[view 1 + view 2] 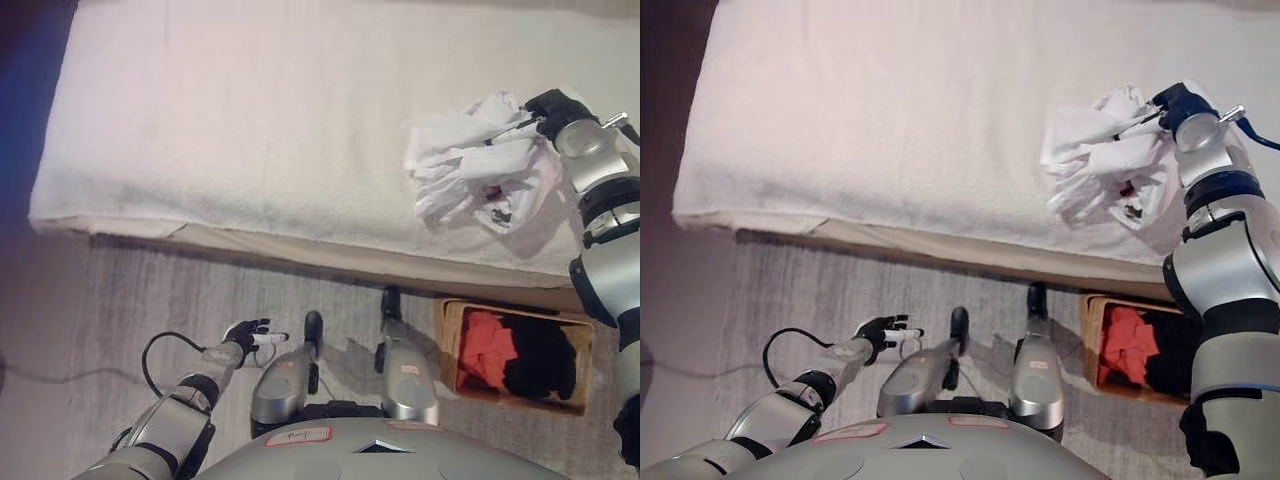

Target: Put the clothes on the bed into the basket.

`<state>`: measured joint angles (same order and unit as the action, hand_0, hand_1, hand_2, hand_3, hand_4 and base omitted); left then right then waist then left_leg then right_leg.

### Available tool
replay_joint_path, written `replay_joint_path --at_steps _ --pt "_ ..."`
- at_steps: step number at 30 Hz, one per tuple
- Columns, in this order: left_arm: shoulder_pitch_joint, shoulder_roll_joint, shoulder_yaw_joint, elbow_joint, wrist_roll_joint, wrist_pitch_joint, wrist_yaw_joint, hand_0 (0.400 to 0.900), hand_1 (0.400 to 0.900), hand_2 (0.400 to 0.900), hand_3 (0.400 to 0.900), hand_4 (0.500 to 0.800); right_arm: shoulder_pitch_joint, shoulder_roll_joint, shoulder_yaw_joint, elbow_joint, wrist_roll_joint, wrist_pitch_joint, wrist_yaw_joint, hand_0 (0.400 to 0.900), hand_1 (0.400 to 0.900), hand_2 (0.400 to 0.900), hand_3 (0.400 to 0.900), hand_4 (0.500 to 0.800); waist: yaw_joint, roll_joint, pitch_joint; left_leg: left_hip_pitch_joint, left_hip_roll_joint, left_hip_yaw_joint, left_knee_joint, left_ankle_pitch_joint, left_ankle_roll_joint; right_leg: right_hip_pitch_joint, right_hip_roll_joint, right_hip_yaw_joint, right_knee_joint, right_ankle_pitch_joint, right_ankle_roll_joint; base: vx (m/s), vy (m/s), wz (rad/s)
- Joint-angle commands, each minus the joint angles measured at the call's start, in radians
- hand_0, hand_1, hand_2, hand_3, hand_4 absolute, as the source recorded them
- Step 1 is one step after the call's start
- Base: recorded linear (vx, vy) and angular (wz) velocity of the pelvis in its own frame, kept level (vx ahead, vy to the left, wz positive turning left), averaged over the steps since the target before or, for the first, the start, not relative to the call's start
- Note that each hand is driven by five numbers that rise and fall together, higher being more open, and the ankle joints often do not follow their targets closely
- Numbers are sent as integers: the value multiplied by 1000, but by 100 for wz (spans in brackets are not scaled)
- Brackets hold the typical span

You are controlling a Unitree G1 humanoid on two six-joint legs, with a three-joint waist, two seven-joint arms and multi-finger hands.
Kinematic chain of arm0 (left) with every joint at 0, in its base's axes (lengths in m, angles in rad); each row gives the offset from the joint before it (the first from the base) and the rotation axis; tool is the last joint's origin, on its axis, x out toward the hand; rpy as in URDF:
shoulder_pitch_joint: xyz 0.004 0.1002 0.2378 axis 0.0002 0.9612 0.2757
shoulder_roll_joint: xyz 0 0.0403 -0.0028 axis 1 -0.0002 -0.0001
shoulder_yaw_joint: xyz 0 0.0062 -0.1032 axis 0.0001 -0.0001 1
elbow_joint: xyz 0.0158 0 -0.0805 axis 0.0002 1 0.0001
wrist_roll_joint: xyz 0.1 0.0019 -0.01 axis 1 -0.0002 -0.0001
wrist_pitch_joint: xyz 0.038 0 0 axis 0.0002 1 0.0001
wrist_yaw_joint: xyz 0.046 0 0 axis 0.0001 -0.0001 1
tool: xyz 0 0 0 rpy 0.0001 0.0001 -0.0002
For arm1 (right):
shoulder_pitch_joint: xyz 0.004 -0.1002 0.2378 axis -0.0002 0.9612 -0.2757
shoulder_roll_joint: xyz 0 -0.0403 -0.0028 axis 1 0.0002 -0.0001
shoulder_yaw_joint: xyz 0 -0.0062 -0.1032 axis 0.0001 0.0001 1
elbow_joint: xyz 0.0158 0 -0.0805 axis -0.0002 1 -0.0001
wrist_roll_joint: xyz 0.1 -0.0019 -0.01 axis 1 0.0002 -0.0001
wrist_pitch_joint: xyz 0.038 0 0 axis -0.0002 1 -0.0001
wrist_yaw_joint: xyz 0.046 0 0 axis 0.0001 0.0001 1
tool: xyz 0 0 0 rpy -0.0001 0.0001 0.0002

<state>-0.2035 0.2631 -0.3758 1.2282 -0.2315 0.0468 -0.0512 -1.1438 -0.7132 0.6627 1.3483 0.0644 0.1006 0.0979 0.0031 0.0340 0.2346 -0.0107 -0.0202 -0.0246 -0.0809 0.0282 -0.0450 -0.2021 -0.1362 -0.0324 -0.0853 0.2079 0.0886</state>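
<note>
Right robot hand (548,106) on white clothes (478,160) near bed's (250,120) right front edge.
Fingers buried in cloth, grip impossible to tell; left robot hand (247,338) spread loosely over floor; basket (450,330) partly cut off behind arm, holding red and black garments.

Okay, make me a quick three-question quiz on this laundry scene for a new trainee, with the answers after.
1. True or false: the basket stands on the bed.
2. Which hand is at the white garment? A) right hand B) left hand
3. Fill in: the basket already holds a red garment and a ____ one.

Key: 1 false, it stands on the floor beside the bed. 2 A; the left hand hangs low over the floor. 3 black.
</note>
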Motion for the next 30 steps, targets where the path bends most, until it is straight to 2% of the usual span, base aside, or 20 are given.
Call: replay_joint_path --at_steps 1,6,11,15,22,26,30 --pt "49 89 0 81 18 8 6 900 900 900 900 800 -56 -110 74 13 -35 -26 -26 400 400 400 400 500 -20 -43 -131 -9 7 35 93 -156 5 -13 -32 80 70 -105 64 47 11 -58" --pt "65 126 50 103 20 14 11 900 900 900 900 800 -23 -180 45 21 -22 -19 -12 400 400 400 400 500 -51 -77 -181 69 28 99 67 -169 9 9 3 123 75 -102 72 25 1 -52" --pt "81 151 79 109 26 18 8 900 900 900 900 800 15 -229 14 19 -9 -17 -7 400 400 400 400 500 -78 -86 -211 114 32 164 56 -181 14 15 24 158 63 -81 90 -13 14 -57" --pt "92 164 93 108 33 20 9 900 900 900 900 800 47 -264 -14 29 0 -17 -7 400 400 400 400 500 -94 -82 -221 136 29 208 57 -191 20 12 38 189 61 -65 101 -35 10 -46" --pt "85 206 115 96 35 24 6 900 900 900 900 800 117 -320 -63 55 7 -7 10 400 400 400 400 500 -128 -57 -223 162 19 253 84 -223 39 9 57 226 61 -47 117 -22 15 -34" --pt "79 228 130 91 34 23 6 900 900 900 900 800 152 -327 -84 60 -2 -1 17 400 400 400 400 500 -140 -44 -215 163 8 283 103 -239 53 -3 66 255 60 -29 128 -26 35 -36" --pt "70 236 133 88 37 25 8 900 900 900 900 800 179 -333 -101 47 -3 1 21 400 400 400 400 500 -151 -36 -208 164 0 295 116 -248 57 -8 64 259 60 -20 132 -24 18 -13"
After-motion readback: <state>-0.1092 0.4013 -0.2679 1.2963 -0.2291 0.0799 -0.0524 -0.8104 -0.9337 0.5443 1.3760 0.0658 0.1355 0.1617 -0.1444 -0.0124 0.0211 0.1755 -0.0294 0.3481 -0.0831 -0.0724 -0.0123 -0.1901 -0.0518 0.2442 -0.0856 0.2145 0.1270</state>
